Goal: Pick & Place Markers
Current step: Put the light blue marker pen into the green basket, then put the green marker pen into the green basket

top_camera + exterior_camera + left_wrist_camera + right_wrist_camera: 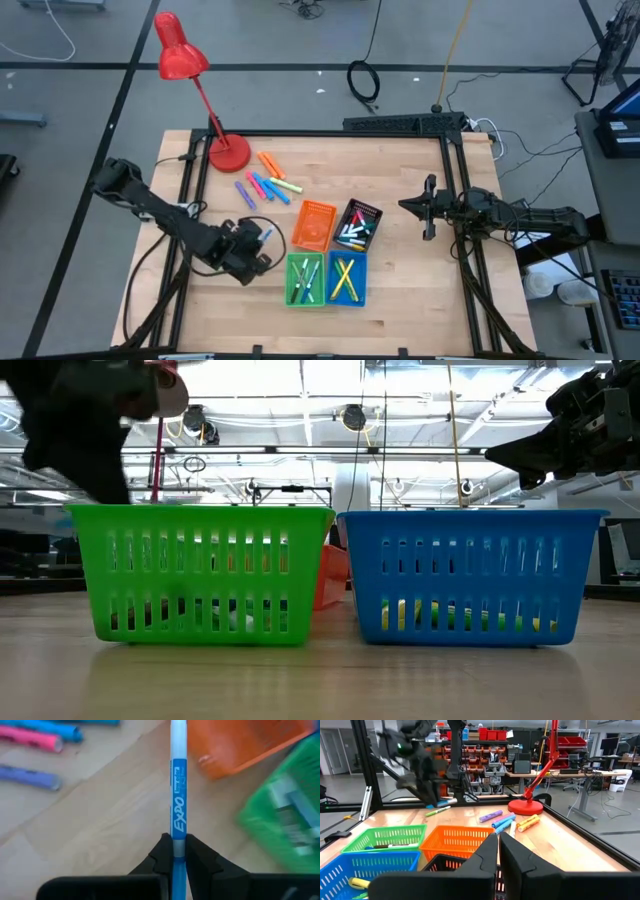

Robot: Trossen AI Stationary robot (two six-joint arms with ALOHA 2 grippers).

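left gripper clamped on blue marker, pen axis straight out of fingers | bins near table's middle, green bin nearest | right gripper nearly closed, empty, waiting by right edge

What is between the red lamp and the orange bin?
Loose markers lie on the wood between the red lamp and orange bin, seen in the high view.

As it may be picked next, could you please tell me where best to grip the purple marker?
Grip the purple marker across its mid-barrel, straight down from above: it lies flat, with bare wood on the side away from the pink marker. The left pincer holds a blue marker.
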